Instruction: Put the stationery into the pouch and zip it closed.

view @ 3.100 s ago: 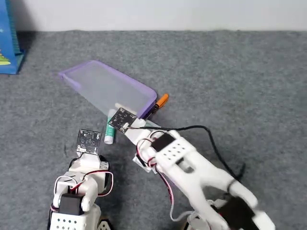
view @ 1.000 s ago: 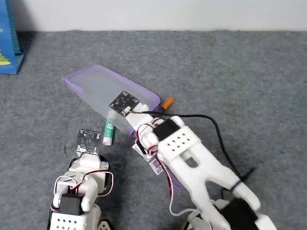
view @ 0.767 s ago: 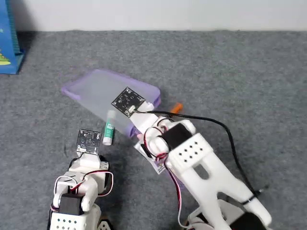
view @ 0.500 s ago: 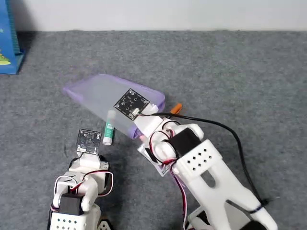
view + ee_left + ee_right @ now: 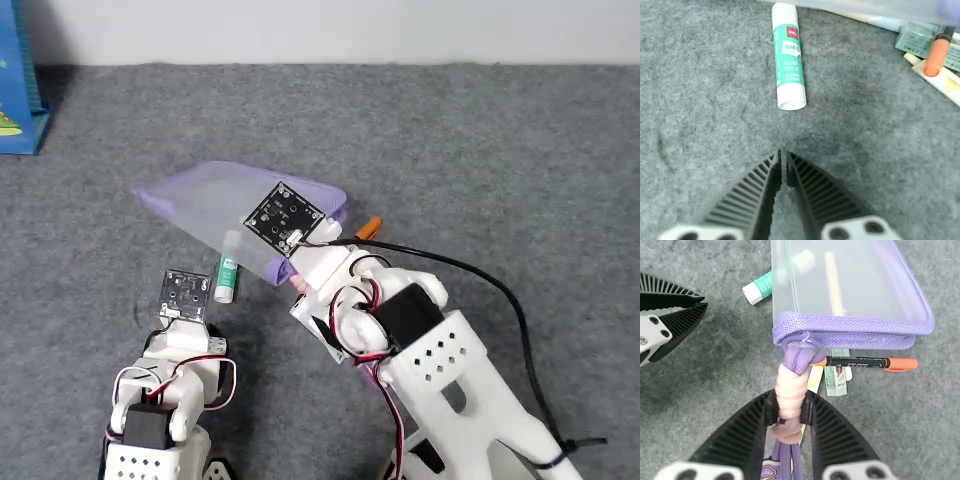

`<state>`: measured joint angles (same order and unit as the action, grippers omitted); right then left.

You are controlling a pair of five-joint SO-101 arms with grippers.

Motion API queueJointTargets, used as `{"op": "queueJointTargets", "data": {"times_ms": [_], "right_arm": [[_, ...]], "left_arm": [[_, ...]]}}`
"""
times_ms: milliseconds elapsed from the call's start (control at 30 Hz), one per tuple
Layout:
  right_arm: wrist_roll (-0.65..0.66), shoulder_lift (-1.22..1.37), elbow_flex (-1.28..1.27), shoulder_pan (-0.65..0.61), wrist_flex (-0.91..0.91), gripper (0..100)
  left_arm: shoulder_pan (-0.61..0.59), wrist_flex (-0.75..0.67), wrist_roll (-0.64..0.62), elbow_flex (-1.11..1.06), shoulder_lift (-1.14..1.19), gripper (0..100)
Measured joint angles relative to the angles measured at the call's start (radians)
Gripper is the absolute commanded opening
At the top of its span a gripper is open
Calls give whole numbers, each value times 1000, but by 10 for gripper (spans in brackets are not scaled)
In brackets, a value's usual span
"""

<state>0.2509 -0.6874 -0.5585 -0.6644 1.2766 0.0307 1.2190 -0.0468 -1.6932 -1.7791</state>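
While the left gripper [image 5: 783,156] sat pinched shut w/ nothing in it, on the near side of the pouch [image 5: 200,195], the right gripper [image 5: 789,396] was clamped on the pink zip pull [image 5: 791,372] at the pouch's near corner. A green-and-white glue stick [image 5: 789,55] lay on the grey carpet [image 5: 480,150] btwn the left gripper and the pouch, its far end at the pouch's long edge. An orange-capped marker [image 5: 865,361] lay just beside the pouch's short end, approx. parallel to it, w/ a small green packet [image 5: 836,376] and a pale stick [image 5: 815,377] beneath it. Through the clear, purple-trimmed pouch a yellow pencil-like item [image 5: 832,282] showed; whether inside or underneath, cannot tell.
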Motion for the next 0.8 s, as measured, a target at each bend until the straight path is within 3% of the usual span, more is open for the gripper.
{"op": "queueJointTargets", "data": {"times_ms": [267, 500, 800], "right_arm": [[0, -6, -15, -2, 0, 8], [0, -6, -15, -2, 0, 8], [0, -6, -15, -29, -6, 8]], "left_arm": [[0, 0, 0, 2, 0, 17], [-3, 81, 0, 201, -2, 26], [118, 94, -11, 276, -9, 260]]}}
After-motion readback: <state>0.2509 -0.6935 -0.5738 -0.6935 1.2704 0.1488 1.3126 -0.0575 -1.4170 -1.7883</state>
